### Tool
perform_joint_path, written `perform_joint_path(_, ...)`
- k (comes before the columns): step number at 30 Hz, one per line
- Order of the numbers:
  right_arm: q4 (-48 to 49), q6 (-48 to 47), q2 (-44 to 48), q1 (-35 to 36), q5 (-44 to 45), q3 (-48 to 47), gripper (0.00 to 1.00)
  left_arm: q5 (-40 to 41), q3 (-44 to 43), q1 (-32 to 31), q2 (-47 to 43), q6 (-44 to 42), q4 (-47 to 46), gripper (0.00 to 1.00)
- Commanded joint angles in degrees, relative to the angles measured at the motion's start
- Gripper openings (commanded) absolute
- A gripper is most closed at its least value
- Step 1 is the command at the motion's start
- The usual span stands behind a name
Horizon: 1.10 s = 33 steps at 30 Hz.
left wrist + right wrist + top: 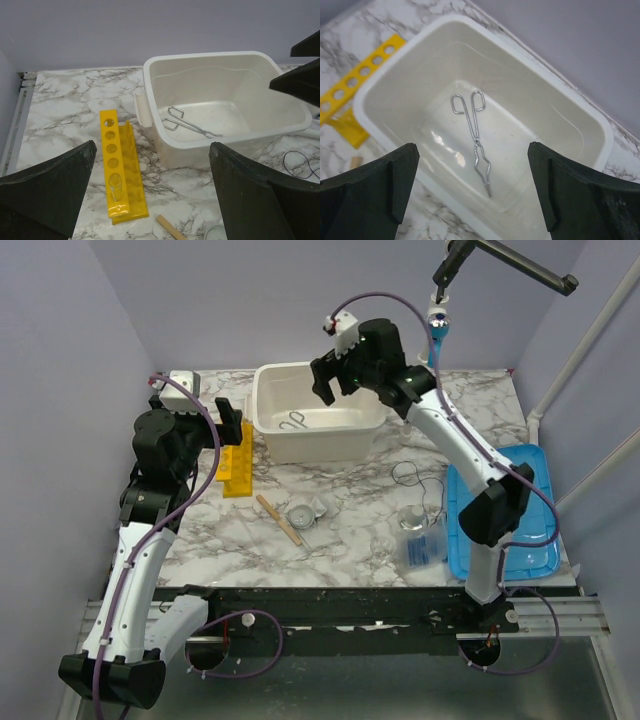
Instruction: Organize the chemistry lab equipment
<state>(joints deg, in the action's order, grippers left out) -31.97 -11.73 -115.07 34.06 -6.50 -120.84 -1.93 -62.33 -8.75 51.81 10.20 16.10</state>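
The metal tongs (475, 142) lay in the white tub (300, 367) at the bench's far edge — stiff, light, slick; best pinched near the pivot. Right gripper (470, 147) hovered spread, empty — left gripper (152, 145) likewise.

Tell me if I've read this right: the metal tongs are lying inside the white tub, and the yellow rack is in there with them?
Not quite. The metal tongs do lie inside the white tub, but the yellow rack is not in there with them. It lies outside on the marble table, beside the tub. The left wrist view shows this plainly.
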Motion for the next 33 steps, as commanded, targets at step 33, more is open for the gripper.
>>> perform_joint_path(33,17.6,40.6,15.4,14.8,10.1,52.2,0.63,-3.1,-0.3,-0.2,4.3,3.4,-0.6,0.98)
